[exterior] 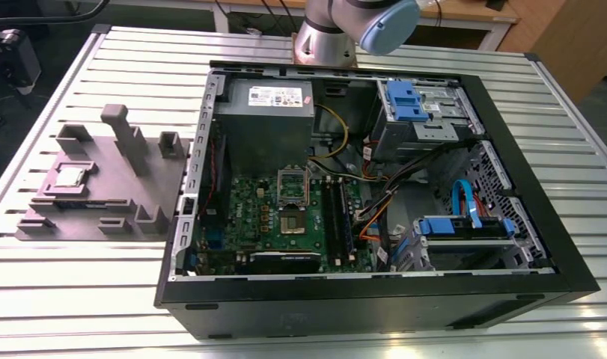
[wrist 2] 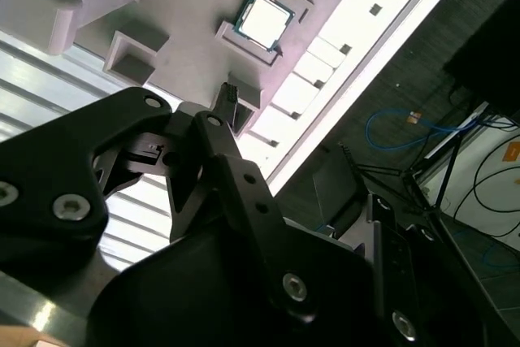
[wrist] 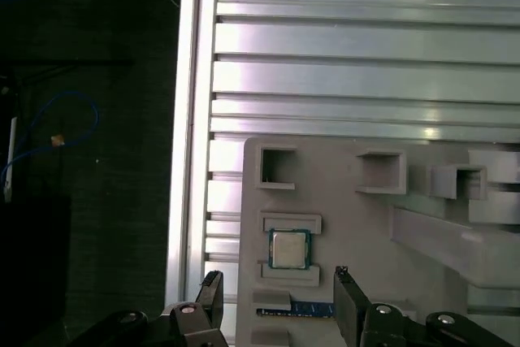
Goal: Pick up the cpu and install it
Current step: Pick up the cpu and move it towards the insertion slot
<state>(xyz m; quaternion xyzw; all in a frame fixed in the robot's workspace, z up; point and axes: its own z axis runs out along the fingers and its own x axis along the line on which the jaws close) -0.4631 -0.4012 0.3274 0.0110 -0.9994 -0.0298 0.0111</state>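
The cpu [exterior: 69,176] lies flat in the grey tray [exterior: 114,191] on the bench [exterior: 84,299], at nine o'clock from the computer case [exterior: 383,299] in the exterior view. The gripper [wrist: 277,275] is partly open and empty. The cpu sits straight ahead of the gap between its fingers [wrist: 348,306].

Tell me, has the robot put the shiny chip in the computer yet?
Not yet. Nothing looks done: the cpu lies in the grey holder, outside the computer case. In hand: the gripper hovers near it, jaws open and empty. Left: picking it up and installing it.
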